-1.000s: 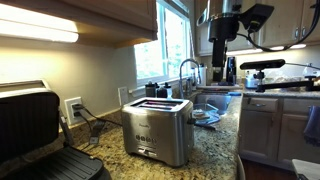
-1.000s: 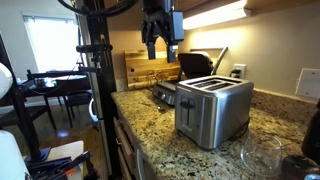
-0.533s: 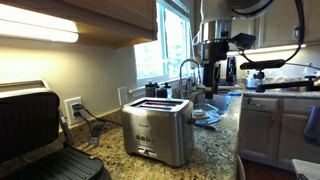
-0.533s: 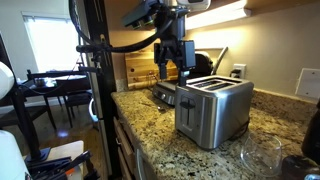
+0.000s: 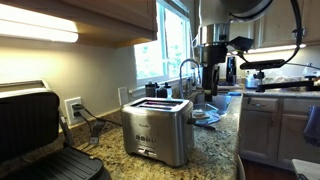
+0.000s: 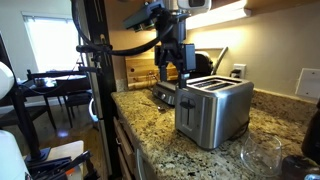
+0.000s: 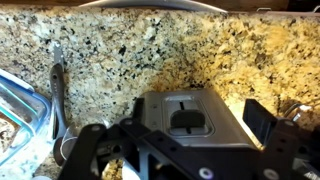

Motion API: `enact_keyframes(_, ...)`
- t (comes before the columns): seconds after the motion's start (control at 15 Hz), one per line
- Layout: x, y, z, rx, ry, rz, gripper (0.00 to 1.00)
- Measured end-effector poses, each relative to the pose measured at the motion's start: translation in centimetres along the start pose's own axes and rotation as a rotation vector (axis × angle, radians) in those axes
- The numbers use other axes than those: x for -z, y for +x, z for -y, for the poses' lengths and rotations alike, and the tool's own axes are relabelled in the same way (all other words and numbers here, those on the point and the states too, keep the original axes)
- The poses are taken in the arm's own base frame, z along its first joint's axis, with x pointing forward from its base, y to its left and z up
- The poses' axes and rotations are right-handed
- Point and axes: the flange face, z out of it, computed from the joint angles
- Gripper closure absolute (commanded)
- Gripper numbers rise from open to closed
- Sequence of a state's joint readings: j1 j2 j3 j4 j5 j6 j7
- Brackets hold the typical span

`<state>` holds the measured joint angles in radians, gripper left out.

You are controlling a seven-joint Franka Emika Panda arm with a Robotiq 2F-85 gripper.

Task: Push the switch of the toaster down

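The brushed-steel toaster [image 5: 157, 131] stands on the granite counter and shows in both exterior views [image 6: 213, 108]. In the wrist view I look down on its narrow end face [image 7: 185, 108]. The dark switch [image 7: 185, 122] sits there in a vertical slot, near the top of its travel. My gripper [image 7: 172, 138] is open, with one finger [image 7: 258, 122] to the right of that end face. The switch lies between the fingers, below them and untouched. In the exterior views the gripper [image 5: 211, 76] [image 6: 172, 64] hangs above and just beyond the toaster's end.
A black contact grill [image 5: 35, 130] stands at the counter's end. A sink faucet [image 5: 186, 68] is behind the toaster. A glass bowl [image 6: 262, 152] is near the toaster. A clear container [image 7: 20, 105] and a dark utensil [image 7: 57, 95] lie on the counter.
Over the last second the gripper came down from high above and moved in over the toaster's switch end. In the last half second it barely moved.
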<state>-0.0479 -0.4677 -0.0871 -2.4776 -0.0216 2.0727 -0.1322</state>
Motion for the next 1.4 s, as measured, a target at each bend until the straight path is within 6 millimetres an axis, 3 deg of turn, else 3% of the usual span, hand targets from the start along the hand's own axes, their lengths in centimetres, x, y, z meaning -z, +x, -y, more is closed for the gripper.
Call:
enact_keyframes(0.2, -0.9, 0.2, 0.8, 0.016, 0.003, 0.02, 0.0)
enact_keyframes(0.27, -1.2, 0.4, 1.1, 0.022, 0.003, 0.027, 0.1)
enact_keyframes(0.33, -1.6, 0.5, 1.4, 0.026, 0.003, 0.032, 0.27)
enact_keyframes(1.07, -3.7, 2.5, 1.6, 0.031, -0.005, -0.022, 0.98)
enact_keyframes(1.2, -3.7, 2.7, 1.6, 0.027, 0.001, -0.03, 0.99)
enact_keyframes(1.4, -4.1, 3.1, 1.8, 0.023, 0.016, -0.047, 0.89)
